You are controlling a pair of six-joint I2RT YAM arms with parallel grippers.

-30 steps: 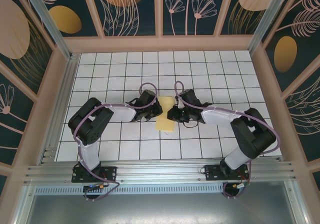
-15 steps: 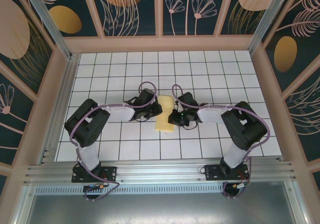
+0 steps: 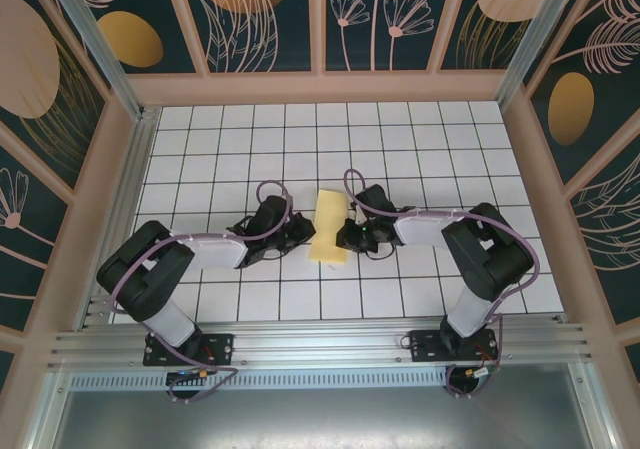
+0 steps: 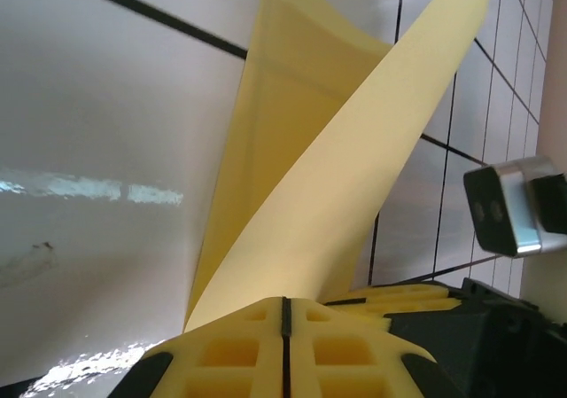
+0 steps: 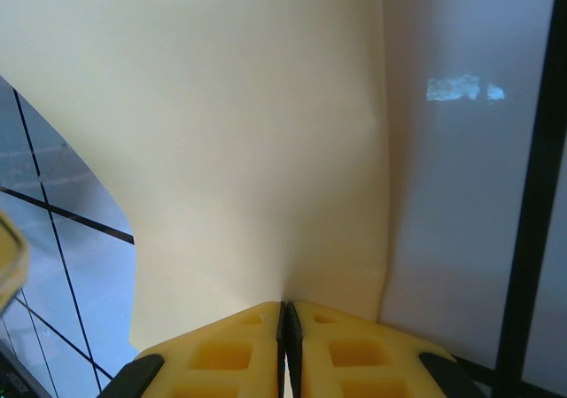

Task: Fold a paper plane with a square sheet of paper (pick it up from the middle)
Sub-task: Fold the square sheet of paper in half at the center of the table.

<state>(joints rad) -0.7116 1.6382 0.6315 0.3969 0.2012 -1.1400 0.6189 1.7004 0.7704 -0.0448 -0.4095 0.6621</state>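
The pale yellow square sheet of paper (image 3: 328, 225) lies folded into a narrow strip at the table's middle; no paper plane shape is in view. My left gripper (image 3: 306, 231) is at the strip's left edge, shut. In the left wrist view a raised flap of the sheet (image 4: 354, 150) rises smoothly from behind the closed left gripper (image 4: 285, 302), and no paper shows between the pads. My right gripper (image 3: 346, 233) is at the strip's right edge. The right wrist view shows the right gripper (image 5: 285, 308) shut on the sheet (image 5: 248, 132), with a pinch crease running into the tips.
White grid-tiled table (image 3: 230, 139) inside a wooden-framed enclosure with painted walls. An aluminium rail (image 3: 320, 344) runs along the near edge by the arm bases. The right gripper's yellow fingers (image 4: 416, 293) and its camera block (image 4: 512, 207) sit close beside my left gripper.
The left arm's elbow swung left and toward the near edge, and its gripper slid slightly nearer along the strip's left edge. The right arm drew its elbow in, then held still.
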